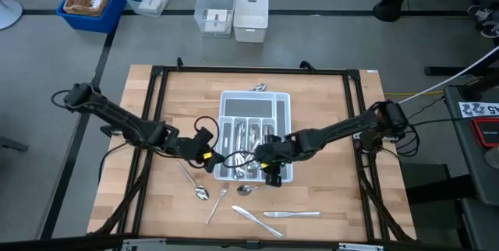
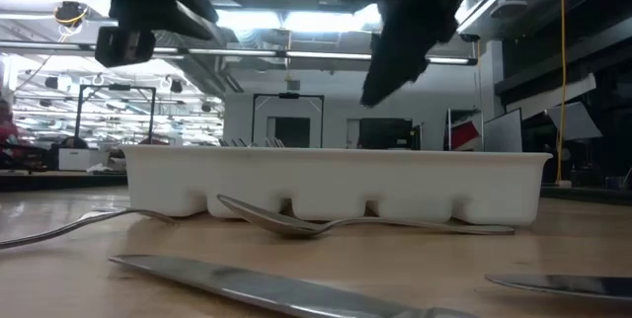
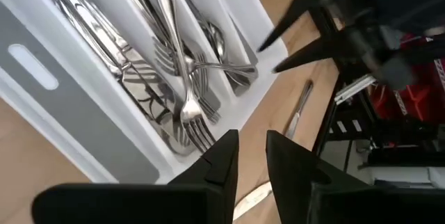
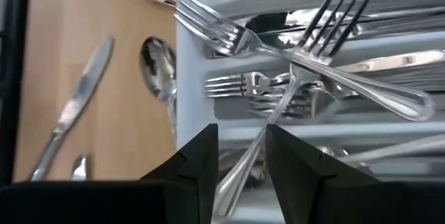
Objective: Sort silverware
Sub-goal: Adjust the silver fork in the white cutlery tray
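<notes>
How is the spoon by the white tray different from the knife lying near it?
The small shiny silver spoon has a round scooped end; the shiny silver knife has a long flat blade. The spoon lies close beside the white divided tray's wall; the knife lies farther out on the wooden table. Both are shiny metal, outside the tray.

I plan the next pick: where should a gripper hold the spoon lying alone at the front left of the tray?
Grip the spoon at mid-handle, from straight above, fingers across it: the handle is slim, lies flat on the table, clear of the fork.
</notes>
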Tool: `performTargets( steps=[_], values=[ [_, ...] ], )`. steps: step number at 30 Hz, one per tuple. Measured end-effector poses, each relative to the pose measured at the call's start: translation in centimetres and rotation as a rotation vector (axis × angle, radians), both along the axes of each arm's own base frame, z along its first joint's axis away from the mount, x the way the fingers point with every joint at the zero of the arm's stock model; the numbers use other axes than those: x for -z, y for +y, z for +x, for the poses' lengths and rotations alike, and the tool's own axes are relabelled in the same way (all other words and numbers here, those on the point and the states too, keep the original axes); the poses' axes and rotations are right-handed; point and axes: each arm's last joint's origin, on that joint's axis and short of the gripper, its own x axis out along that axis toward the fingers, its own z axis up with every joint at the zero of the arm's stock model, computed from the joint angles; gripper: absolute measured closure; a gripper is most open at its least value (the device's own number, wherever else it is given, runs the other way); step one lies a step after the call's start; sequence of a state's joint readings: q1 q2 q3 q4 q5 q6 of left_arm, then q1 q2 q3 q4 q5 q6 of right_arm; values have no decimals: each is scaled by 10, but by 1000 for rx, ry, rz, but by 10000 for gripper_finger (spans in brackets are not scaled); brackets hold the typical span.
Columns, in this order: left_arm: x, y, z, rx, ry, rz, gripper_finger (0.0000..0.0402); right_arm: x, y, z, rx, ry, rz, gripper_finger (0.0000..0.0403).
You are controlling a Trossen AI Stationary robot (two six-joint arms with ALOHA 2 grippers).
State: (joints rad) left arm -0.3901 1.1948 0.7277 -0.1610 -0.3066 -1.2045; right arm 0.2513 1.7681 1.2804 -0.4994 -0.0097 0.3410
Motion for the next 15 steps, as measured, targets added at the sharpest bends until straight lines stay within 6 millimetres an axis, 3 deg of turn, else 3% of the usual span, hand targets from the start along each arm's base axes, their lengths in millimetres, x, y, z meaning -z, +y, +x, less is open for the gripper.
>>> performTargets(
  steps=[8,15],
  values=[
    [1,-9,-5,22,9,26,341,40,1,15,41,54,-75,281],
    [3,-9,-7,31,35,43,341,44,-2,17,103,41,-178,281]
  ],
)
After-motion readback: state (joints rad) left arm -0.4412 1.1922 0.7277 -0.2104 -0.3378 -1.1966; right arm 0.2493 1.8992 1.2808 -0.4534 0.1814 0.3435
